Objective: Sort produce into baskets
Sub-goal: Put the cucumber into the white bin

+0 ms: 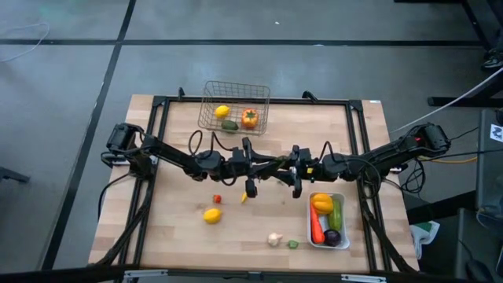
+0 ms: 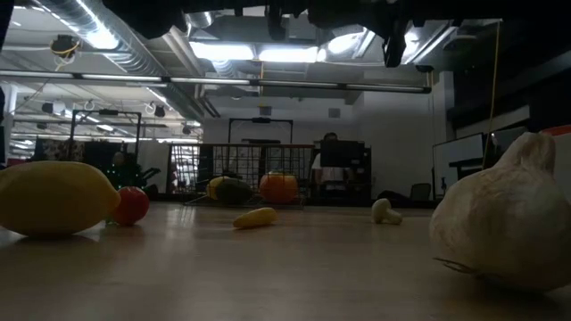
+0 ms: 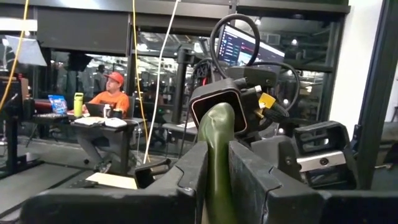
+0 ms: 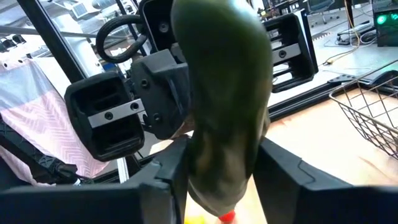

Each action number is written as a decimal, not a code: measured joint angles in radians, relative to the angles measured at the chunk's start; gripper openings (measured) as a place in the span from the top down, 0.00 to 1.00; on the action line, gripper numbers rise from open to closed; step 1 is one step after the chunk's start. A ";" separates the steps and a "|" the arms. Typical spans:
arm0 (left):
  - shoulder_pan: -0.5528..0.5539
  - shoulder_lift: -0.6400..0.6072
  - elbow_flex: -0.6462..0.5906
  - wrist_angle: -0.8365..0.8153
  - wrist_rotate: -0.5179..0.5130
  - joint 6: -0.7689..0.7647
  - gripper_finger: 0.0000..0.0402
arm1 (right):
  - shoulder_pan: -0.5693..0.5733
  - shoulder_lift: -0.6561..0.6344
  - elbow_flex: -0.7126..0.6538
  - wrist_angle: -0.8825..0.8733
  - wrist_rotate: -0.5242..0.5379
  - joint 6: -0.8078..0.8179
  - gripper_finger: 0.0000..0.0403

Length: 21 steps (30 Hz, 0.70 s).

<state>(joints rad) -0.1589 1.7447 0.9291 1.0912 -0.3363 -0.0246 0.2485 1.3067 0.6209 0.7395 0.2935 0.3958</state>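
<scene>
While both arms meet mid-table, both grippers [image 1: 271,167] clamp one cucumber [image 3: 217,155]

The wire basket [image 1: 236,106] is placed at the table's [image 1: 181,236] far edge, a lemon [image 1: 222,112], an avocado [image 1: 229,125] and a tomato [image 1: 249,119] being held in it. The tray [image 1: 328,220] is set at the near right, with a pepper [image 1: 321,203], a carrot [image 1: 316,226] and an eggplant [image 1: 332,237] inside. A garlic [image 1: 273,239] is found left of the tray, and another lemon [image 1: 212,215] farther left.
</scene>
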 joint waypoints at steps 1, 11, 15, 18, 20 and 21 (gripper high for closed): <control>0.000 0.000 0.000 0.000 0.002 -0.003 0.86 | 0.000 0.000 0.000 0.000 0.000 0.000 0.66; 0.004 -0.001 0.000 -0.009 0.002 -0.002 0.83 | 0.000 0.000 0.000 -0.003 -0.002 0.000 0.66; 0.004 -0.001 0.000 -0.013 0.002 -0.003 0.73 | 0.000 0.000 0.000 -0.002 -0.032 0.000 0.66; 0.004 -0.001 0.000 -0.014 0.001 -0.004 0.63 | 0.001 -0.013 0.000 -0.021 -0.045 0.022 0.66; 0.002 -0.001 0.000 -0.016 -0.002 -0.004 0.57 | 0.001 -0.038 0.000 -0.070 -0.062 0.051 0.66; 0.000 -0.003 0.000 -0.017 -0.002 -0.004 0.55 | 0.001 -0.055 0.000 -0.104 -0.069 0.068 0.66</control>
<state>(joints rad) -0.1588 1.7417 0.9291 1.0738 -0.3382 -0.0288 0.2493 1.2514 0.6209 0.6357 0.2244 0.4640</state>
